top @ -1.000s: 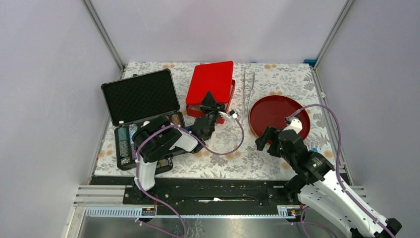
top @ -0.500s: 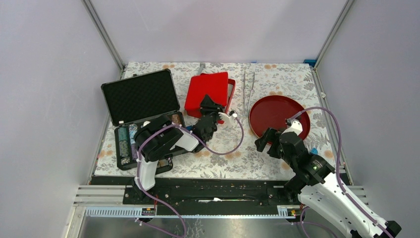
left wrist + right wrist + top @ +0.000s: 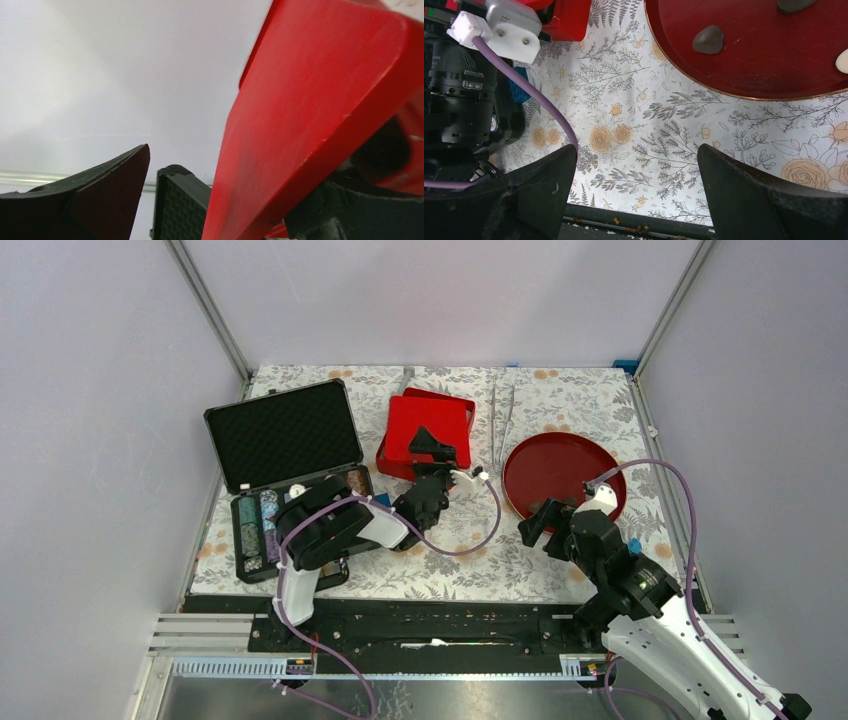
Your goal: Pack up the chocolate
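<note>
Chocolate lies on the round red plate [image 3: 744,65]: one dark lump [image 3: 709,40], another dark one [image 3: 794,4] at the top edge and a pale one [image 3: 843,60] at the right edge. My right gripper [image 3: 636,155] hangs open over the flowered cloth just short of the plate's near-left rim [image 3: 515,490], holding nothing. My left gripper [image 3: 432,448] is open at the front of the red box, whose lid [image 3: 430,420] stands tilted up. In the left wrist view the lid [image 3: 320,110] fills the right side and hides most of one finger; the other finger [image 3: 100,195] stands well apart from it.
An open black case [image 3: 285,435] with round striped chips [image 3: 255,530] lies at the left, and its foam lid [image 3: 180,210] shows between my left fingers. Metal tweezers [image 3: 500,420] lie between the box and the plate. A purple cable [image 3: 480,530] loops over the cloth.
My left jaws have gone from shut on the red lid to wide open. The lid has swung farther back and the left arm has shifted slightly right. The right arm has barely moved.
</note>
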You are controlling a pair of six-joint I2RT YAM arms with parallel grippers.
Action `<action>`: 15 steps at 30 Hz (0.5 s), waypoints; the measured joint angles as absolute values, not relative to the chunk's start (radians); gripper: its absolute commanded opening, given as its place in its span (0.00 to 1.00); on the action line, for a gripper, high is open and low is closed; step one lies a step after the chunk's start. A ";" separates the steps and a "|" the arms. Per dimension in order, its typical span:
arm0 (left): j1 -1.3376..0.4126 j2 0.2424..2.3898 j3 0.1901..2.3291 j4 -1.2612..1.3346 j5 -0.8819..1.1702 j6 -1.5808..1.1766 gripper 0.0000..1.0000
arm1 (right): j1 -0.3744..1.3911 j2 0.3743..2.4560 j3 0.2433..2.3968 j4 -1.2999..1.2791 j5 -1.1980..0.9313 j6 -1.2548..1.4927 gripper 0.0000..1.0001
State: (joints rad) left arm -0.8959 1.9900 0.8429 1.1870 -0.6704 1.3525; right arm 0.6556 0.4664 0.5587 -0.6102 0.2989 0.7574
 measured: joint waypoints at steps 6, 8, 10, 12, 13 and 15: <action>-0.936 1.876 0.865 0.876 -0.688 1.209 0.98 | 0.656 0.472 0.559 -0.610 0.299 0.757 0.97; -0.944 1.819 0.893 0.737 -0.683 1.124 0.98 | 0.656 0.473 0.559 -0.610 0.299 0.756 0.97; -0.946 1.777 0.938 0.606 -0.667 1.040 0.98 | 0.656 0.474 0.559 -0.610 0.299 0.756 0.97; -0.945 1.748 0.998 0.477 -0.648 0.962 0.98 | 0.656 0.476 0.559 -0.610 0.299 0.756 0.97; -0.945 1.742 1.022 0.430 -0.637 0.933 0.98 | 0.656 0.477 0.559 -0.610 0.299 0.756 0.97; -0.945 1.739 1.067 0.328 -0.614 0.871 0.99 | 0.656 0.477 0.559 -0.610 0.299 0.755 0.97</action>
